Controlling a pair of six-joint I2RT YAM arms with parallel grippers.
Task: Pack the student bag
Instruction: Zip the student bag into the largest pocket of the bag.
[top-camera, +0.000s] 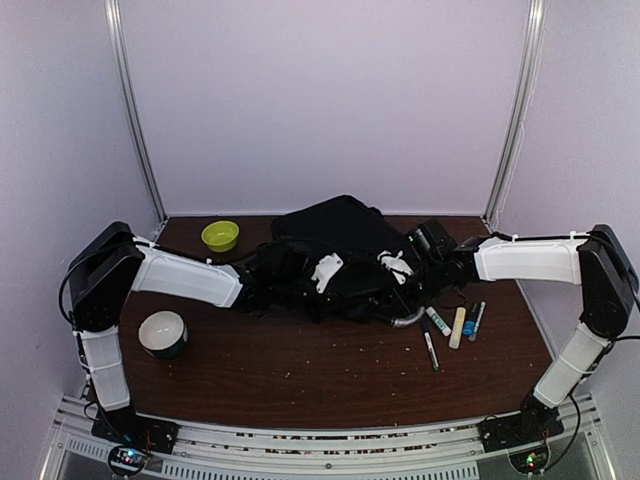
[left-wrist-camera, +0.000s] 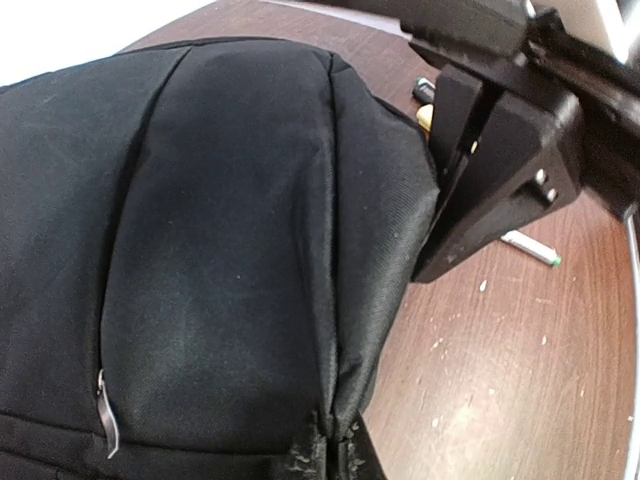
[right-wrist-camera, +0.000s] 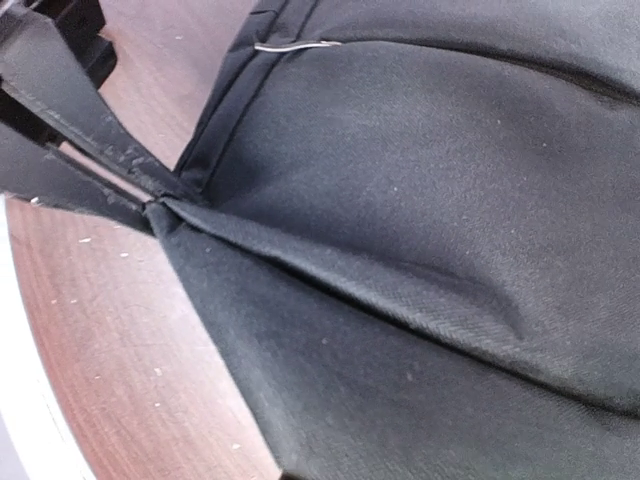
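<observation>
1. The bag (top-camera: 335, 255) lay slumped at the middle of the table (top-camera: 300, 370), towards the back. Both arms reached into it from either side.
2. The left hand (top-camera: 328, 271) was closed narrow over the bag's left half, and the right hand (top-camera: 398, 268) was closed narrow at its right edge. We took both to be pinching cloth, since a taut fold ran across the right wrist view. We could not see fabric between the fingers of either hand.
3. We judged the step in hand to be getting the bag opened, with nothing packed yet: the pens (top-camera: 450, 325) lay loose on the table just right of the bag.
4. To do it well, we would have one hand only anchor the cloth while the other worked a zipper pull (left-wrist-camera: 106, 410). Tugging plain fabric would just drag the soft bag along.
5. We would pull along the zipper's line and low, so that the bag stayed flat and did not sweep the pens away.
6. Each wrist view was largely filled with black cloth, and the right one hardly showed its own fingers.
7. From above, the hands merged with the dark bag, so we could not find the opening or tell whether any zipper was undone.
8. The left hand ran off the corner of the right wrist view, and its far end was cut off.
</observation>
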